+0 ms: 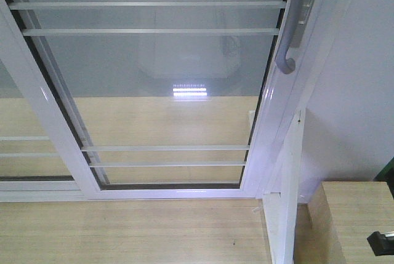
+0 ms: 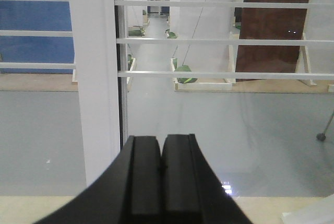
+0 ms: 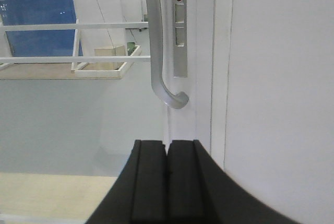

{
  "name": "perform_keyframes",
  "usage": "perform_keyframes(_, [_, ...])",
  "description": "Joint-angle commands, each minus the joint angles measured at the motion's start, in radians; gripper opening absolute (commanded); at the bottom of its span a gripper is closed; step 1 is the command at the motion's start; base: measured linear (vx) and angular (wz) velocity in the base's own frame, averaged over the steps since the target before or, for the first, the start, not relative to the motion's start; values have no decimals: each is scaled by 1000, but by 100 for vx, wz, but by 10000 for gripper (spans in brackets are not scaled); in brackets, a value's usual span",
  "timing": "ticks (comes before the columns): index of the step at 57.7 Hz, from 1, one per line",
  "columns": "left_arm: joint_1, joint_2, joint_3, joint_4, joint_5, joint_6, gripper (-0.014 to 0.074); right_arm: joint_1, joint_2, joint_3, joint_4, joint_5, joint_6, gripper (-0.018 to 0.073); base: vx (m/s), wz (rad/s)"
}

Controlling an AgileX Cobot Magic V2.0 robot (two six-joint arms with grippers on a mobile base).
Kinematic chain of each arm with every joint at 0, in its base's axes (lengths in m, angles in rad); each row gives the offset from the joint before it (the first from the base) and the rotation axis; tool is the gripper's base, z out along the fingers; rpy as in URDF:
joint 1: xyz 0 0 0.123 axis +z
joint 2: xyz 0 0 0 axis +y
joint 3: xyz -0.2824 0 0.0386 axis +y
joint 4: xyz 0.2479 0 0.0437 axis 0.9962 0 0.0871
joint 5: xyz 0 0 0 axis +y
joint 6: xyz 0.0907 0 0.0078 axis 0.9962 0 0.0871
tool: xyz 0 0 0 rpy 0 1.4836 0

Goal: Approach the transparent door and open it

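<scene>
The front view alone takes in the wide sweep of the transparent door (image 1: 166, 92). Its glass runs from 9 to 1 o'clock, its curved grey handle (image 1: 287, 45) sits at 1 o'clock next to the white wall (image 1: 357, 92), and the wooden floor (image 1: 123, 233) lies at 6 o'clock. The hands show only in the wrist views. In the right wrist view the handle hangs at 12 o'clock from the right hand (image 3: 167, 148), its hooked lower end just above the fingertips and apart from them, with a lock plate (image 3: 179, 31) just at its 3 o'clock. The right hand is clenched on nothing, fingers pressed flat together, pointing at the door's stile. The left wrist view shows the left hand (image 2: 160, 143), likewise clenched and empty, facing the glass with a white upright post (image 2: 96, 78) at 11 o'clock and thin bars (image 2: 219, 41) across at 12 o'clock.
</scene>
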Motion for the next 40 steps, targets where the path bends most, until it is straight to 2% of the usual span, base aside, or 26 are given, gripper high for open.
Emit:
perform_keyframes(1, [-3, -5, 13, -6, -82, 1, -6, -3, 17, 2, -5, -86, -2, -2, 0, 4])
perform_keyframes(40, [-5, -5, 13, -6, -76, 1, -6, -5, 18, 2, -7, -50, -2, -2, 0, 0])
